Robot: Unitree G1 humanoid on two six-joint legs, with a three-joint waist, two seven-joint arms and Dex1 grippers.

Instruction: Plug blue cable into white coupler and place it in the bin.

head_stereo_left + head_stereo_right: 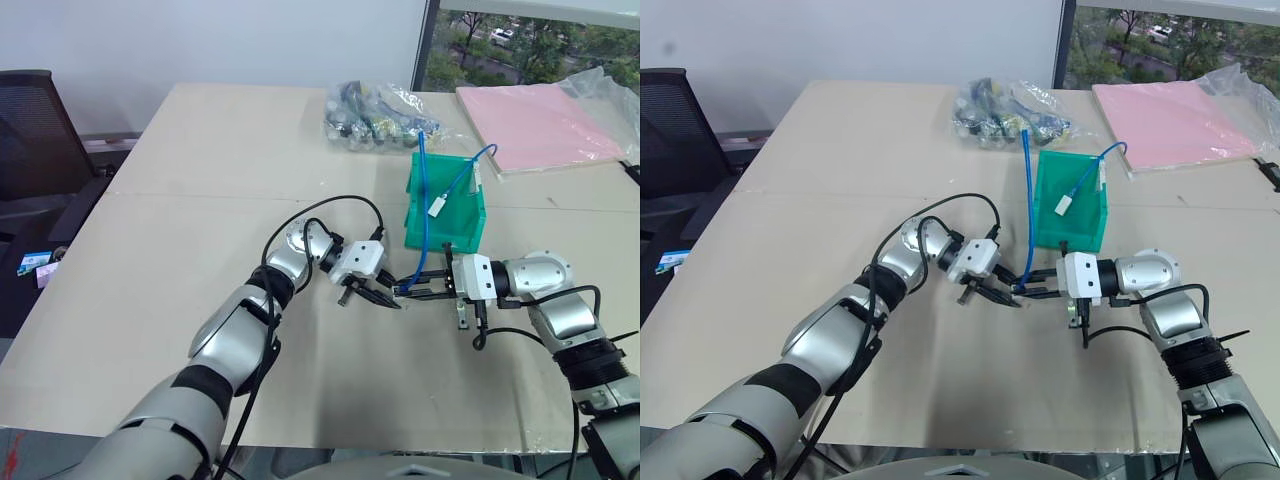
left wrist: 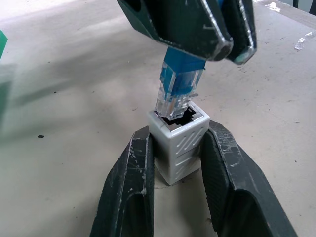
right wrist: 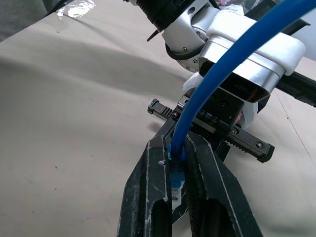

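We hold the tiny white plastic cube-like coupler (image 2: 178, 143) in our left gripper (image 2: 177, 197), its two black fingers closed snugly on the block's opposite sides, socket facing outward. Our right gripper (image 3: 178, 192) is clamped fully on the boot of the thin bright-blue cable (image 3: 232, 64), just behind the clear plug tip (image 2: 174, 101). The plug sits at the coupler's mouth, its nose just entering the dark socket but, as we judge it, not yet seated.

To do this step well, we should keep the plug's axis in line with the socket, since it looks slightly tilted against the coupler, then press straight in with steady force while the left gripper braces the block. Pushing at an angle could twist the coupler out of our fingers.

The coupler hangs just in front of the teal-green plastic bin (image 1: 470, 225), above the beige worktop (image 1: 150, 300). The cable arcs from the coupler up beside the bin. A second blue cable with a white end piece (image 1: 440, 205) lies inside the bin.

We can read no brand, label or writing anywhere.
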